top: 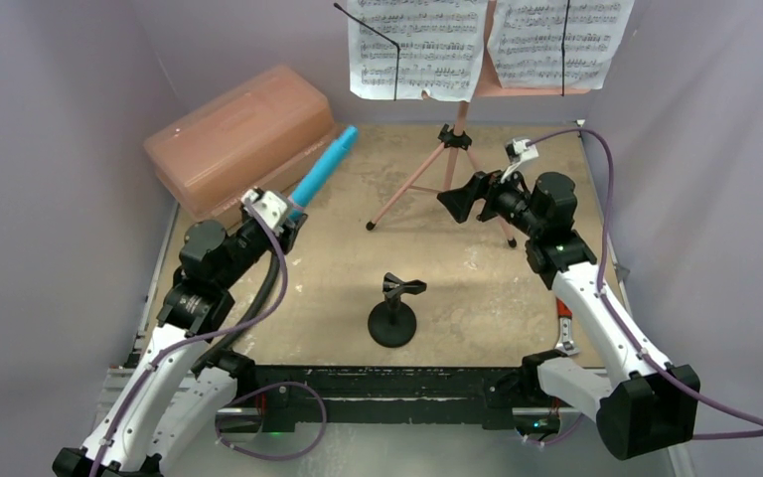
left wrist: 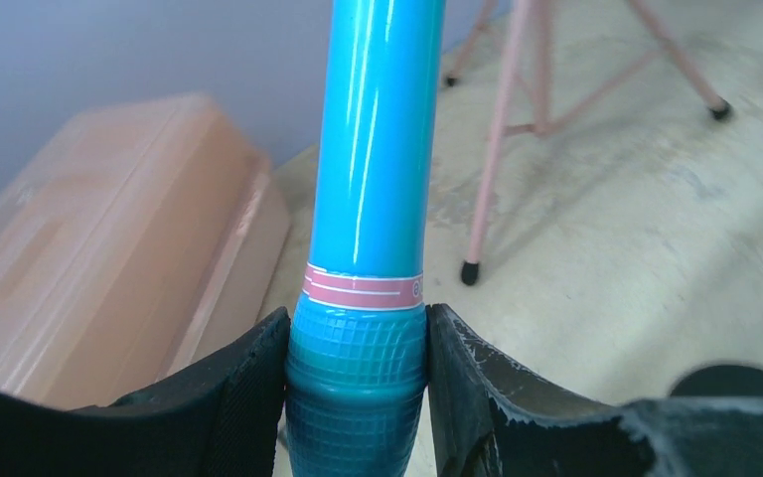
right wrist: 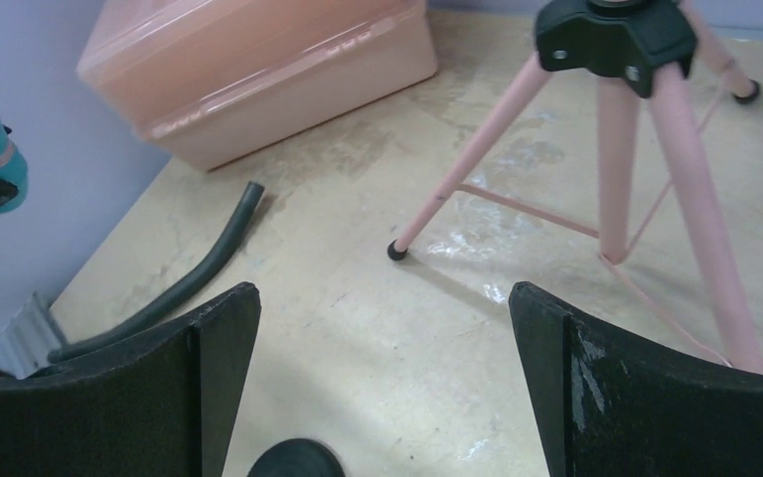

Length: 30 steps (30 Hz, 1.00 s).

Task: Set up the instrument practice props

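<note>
**Top external and wrist views: microphone clamped at left, right fingers spread**

1. Left gripper [left wrist: 356, 333]: the fingers are clamped on the cyan toy microphone [left wrist: 373, 149]. The teal gridded end sits between the two black pads. A pink band lies just beyond the fingertips, and the smooth cyan barrel runs straight out past them. In the top external view the barrel slants up and away from the fingers, raised off the table [top: 497, 288].

2. Pink case [top: 243, 134]: it lies just beside the left fingers on their outer side, close to the barrel's far end.

3. Right gripper [right wrist: 382, 298]: the fingers stand wide apart, with nothing held between them.

4. Pink music stand [top: 454, 139]: it stands upright on its tripod legs just beyond the right fingertips. One foot lies ahead of the gap between the fingers. The black hub sits ahead of and above the finger on the right of the wrist view.

5. Sheet-music pages [top: 417, 45]: two rest side by side on the stand's desk, high above the right fingers.

6. Black mic stand [top: 394, 313]: it stands upright on its round base, apart from both sets of fingers and nearer the arm bases.
</note>
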Each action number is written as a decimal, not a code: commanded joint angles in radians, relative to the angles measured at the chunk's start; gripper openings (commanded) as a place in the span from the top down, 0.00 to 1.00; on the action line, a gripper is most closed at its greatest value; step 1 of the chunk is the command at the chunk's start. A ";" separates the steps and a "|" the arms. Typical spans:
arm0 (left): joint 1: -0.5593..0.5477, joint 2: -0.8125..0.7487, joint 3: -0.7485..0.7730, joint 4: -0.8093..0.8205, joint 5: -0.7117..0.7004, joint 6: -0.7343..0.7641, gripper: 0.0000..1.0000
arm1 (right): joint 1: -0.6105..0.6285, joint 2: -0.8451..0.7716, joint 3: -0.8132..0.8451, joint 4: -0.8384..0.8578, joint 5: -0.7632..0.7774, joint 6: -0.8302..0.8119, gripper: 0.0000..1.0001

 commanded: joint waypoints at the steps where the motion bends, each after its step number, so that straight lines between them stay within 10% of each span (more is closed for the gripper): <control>1: 0.005 -0.009 0.005 0.021 0.428 0.318 1.00 | -0.004 0.039 0.085 -0.061 -0.127 -0.073 0.03; 12: 0.003 0.145 0.237 -0.261 0.613 0.907 1.00 | -0.004 -0.044 0.101 -0.111 -0.120 -0.042 0.02; 30: -0.120 0.542 0.615 -0.500 0.401 1.173 1.00 | -0.002 0.022 0.536 -0.544 -0.078 -0.236 0.03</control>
